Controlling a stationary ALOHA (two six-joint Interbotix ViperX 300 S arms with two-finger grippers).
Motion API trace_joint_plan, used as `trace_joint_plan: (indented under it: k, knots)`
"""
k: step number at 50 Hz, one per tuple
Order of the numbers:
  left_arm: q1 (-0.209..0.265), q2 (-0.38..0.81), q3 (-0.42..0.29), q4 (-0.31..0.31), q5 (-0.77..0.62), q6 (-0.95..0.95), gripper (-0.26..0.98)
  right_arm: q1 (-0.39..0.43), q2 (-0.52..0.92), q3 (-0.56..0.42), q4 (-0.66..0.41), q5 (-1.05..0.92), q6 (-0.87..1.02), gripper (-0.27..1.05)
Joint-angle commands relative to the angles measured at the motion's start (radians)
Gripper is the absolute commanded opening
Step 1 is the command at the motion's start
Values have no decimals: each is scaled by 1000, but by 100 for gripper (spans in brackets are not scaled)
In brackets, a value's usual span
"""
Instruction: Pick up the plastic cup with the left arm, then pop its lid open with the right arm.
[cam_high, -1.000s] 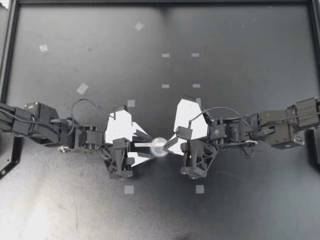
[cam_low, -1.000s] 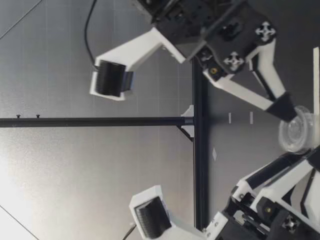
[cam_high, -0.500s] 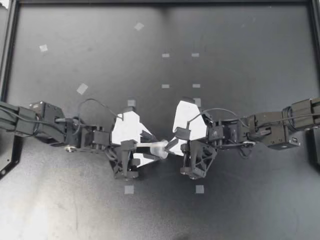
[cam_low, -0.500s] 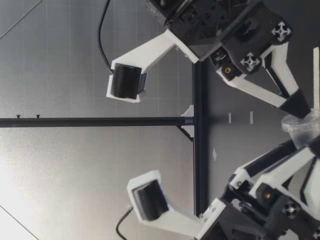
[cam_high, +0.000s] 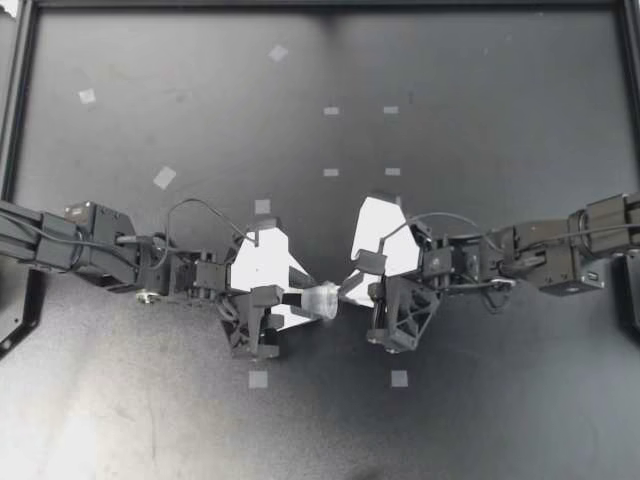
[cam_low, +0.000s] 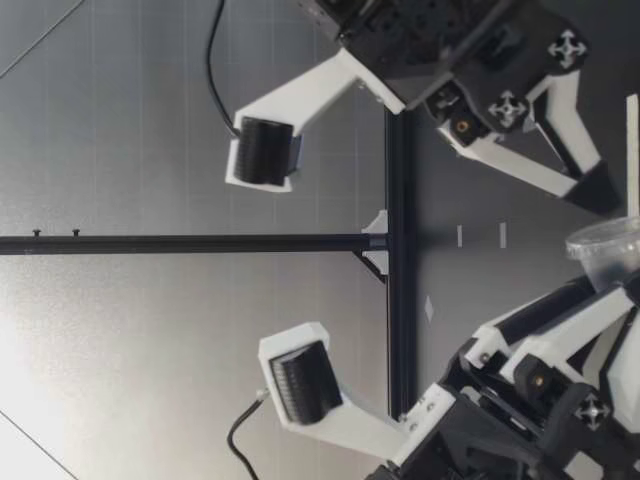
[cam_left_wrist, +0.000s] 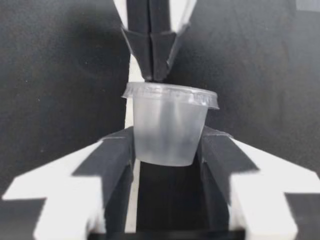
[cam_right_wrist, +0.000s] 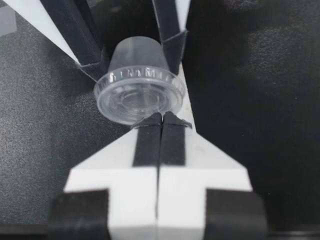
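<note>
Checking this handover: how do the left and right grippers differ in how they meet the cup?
The left gripper has jaws apart; the right gripper has them pressed together. The left gripper clamps the clear cup by its body from two sides; the right gripper only has its tips at the rim. Both face the same cup.

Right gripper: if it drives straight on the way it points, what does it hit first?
The clear lidded cup, directly ahead. The right gripper has its fingers shut, with the tips at the lid's rim; whether they touch or pinch it is unclear. The left gripper is shut on the cup's body just beyond.
</note>
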Motion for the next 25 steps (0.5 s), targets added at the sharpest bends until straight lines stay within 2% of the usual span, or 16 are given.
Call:
trace_joint_plan:
  k: [1, 11, 17, 22, 25]
  knots:
    - [2, -26, -20, 2, -2, 5, 32, -8, -49, -5, -2, -3, 2, -9]
    - [-6, -40, -18, -5, -3, 9, 16, -8, -120, 38, 5, 9, 18, -9]
    - [-6, -124, -2, -15, -34, 11, 10, -8, -235, 104, 31, 11, 118, -9]
    - [-5, -230, 44, -17, -179, 26, 10, -8, -359, 187, 32, -21, 252, -3]
    - [3, -293, 98, -18, -333, 40, 10, -5, -433, 247, 32, -103, 353, 7]
